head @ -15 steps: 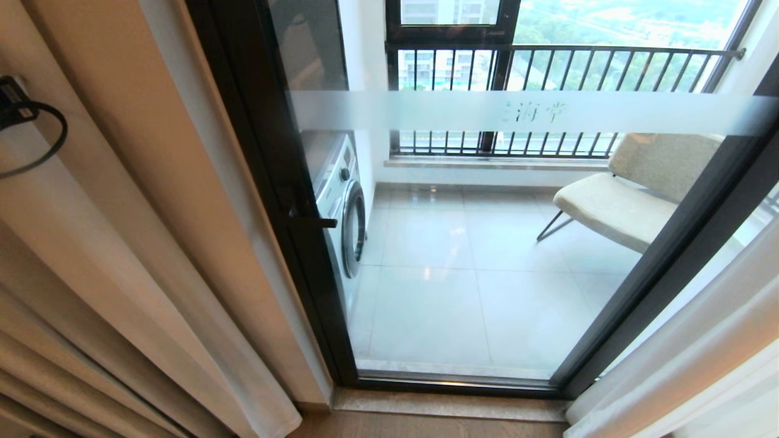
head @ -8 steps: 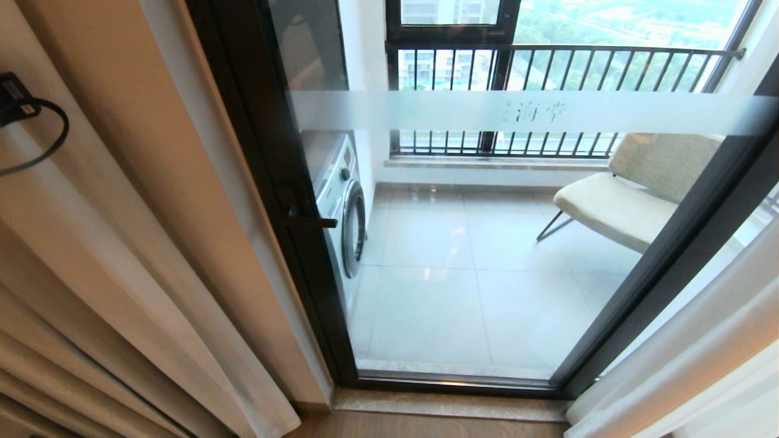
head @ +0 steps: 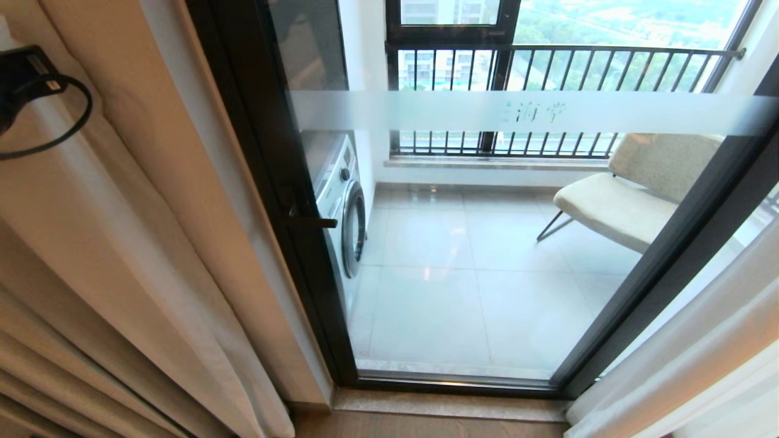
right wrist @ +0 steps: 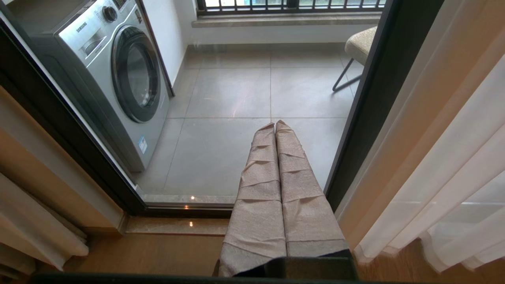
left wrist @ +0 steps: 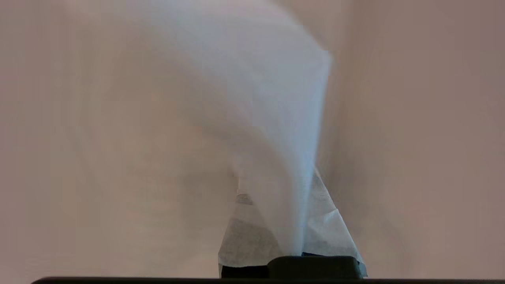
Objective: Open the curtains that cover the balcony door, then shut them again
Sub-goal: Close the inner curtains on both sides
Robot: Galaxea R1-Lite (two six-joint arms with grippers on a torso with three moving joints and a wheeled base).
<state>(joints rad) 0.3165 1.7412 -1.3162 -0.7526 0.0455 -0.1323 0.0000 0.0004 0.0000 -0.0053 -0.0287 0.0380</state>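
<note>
The curtains [head: 140,255] are drawn back to both sides, so the middle panel of the door [head: 487,243] is uncovered. On the left, beige drapes hang in folds with a strip of bare wall running down beside the black frame. On the right, white sheers [head: 700,353] with a beige drape edge cover the next panel past the slanting black frame post.

The left hand [left wrist: 272,221] is buried in the left curtains, its fingers together and clamped on a fold of white sheer [left wrist: 276,138], with beige cloth filling everything around it. In the head view only the black wrist part [head: 24,73] and a looped cable [head: 61,121] show at the far left edge, pressed against the drape.

The right hand [right wrist: 275,126] hangs low in front of the door's lower part, its 2 cloth-wrapped fingers [right wrist: 260,185] pressed together and holding nothing. It is apart from the right curtains [right wrist: 434,157], which hang just beside it.

Through the glass, a frosted band [head: 523,112] with faint characters runs across. Behind it stand a washer [head: 341,201] against the left wall, a pale chair [head: 627,194] on thin dark legs to the right, and a black-barred railing [head: 548,67] at the back over a stone sill. The balcony floor is pale tile [head: 462,292]. A stone threshold [head: 450,404] lies under the door, with wood floor [right wrist: 158,248] on the near side.
</note>
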